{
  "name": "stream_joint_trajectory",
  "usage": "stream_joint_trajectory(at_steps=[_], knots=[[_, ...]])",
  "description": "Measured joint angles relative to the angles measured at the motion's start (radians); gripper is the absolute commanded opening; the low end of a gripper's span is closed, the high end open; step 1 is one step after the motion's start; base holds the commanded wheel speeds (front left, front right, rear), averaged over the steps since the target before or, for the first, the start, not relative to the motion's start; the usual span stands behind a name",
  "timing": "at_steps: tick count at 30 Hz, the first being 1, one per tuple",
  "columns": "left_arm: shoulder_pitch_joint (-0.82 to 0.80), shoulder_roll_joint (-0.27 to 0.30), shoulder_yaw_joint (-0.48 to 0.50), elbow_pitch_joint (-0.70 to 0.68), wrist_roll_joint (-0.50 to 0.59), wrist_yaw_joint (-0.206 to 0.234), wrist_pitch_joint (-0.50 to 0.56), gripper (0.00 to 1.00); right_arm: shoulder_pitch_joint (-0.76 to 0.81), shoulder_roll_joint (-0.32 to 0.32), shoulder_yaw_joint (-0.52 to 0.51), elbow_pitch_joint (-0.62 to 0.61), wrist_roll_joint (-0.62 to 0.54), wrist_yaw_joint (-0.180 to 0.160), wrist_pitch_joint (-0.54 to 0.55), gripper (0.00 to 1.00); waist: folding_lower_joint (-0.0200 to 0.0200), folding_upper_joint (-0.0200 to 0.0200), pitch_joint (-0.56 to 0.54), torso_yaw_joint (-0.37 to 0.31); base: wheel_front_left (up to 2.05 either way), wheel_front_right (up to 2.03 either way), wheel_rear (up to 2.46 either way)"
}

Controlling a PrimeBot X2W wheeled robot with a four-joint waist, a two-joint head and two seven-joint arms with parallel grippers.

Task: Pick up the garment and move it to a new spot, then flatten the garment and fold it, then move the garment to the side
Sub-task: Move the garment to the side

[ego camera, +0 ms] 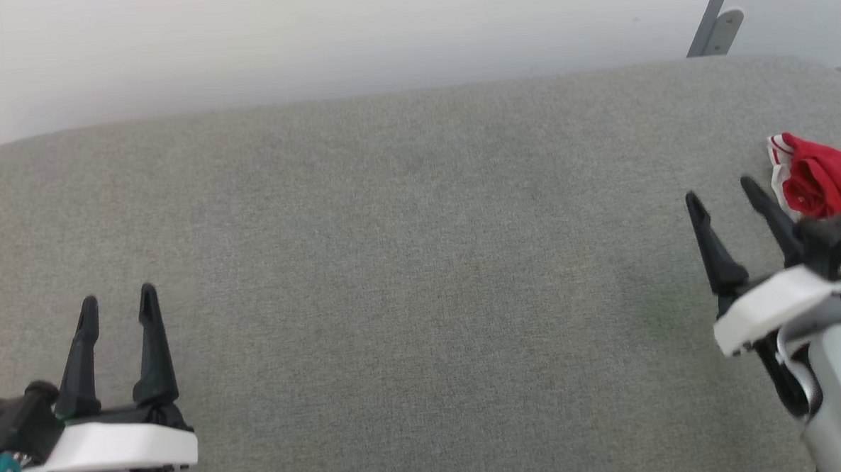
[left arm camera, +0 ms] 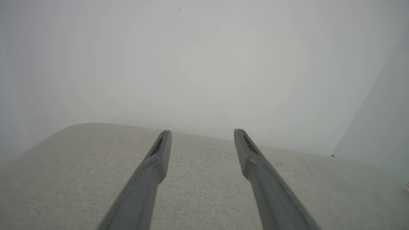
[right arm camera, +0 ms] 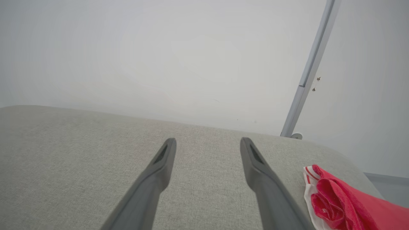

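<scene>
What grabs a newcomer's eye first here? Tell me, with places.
A bright red crumpled fabric garment with white striped trim lies at the far right edge of the wide grey woven cushion. The right gripper hovers open just left of it, and the left gripper stands open at the lower left.

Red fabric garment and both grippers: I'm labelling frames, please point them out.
Bright red fabric garment (ego camera: 826, 179), white-trimmed: head view, bunched red middle.
Right gripper (ego camera: 717, 187): head view, midway between its dark fingertips.
Left gripper (ego camera: 118, 293): head view, midway between its fingertips.
</scene>
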Motion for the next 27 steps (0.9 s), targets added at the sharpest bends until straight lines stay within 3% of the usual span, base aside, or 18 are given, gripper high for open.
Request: stream_joint_trajectory(at_steps=[15,27], knots=[[0.167,-0.02,0.084,-0.035,0.01,0.0,0.0,1.0,0.31,0.081,-0.202,-0.235,-0.081,0.0,0.0,1.0,0.0,0.0,-0.079,0.026,0.0,0.0,0.0],[0.258,-0.028,0.085,-0.053,-0.018,0.0,0.0,1.0,0.425,0.119,-0.273,-0.312,-0.077,0.0,0.0,1.0,0.0001,0.0,-0.111,0.076,0.0,0.0,0.0]])
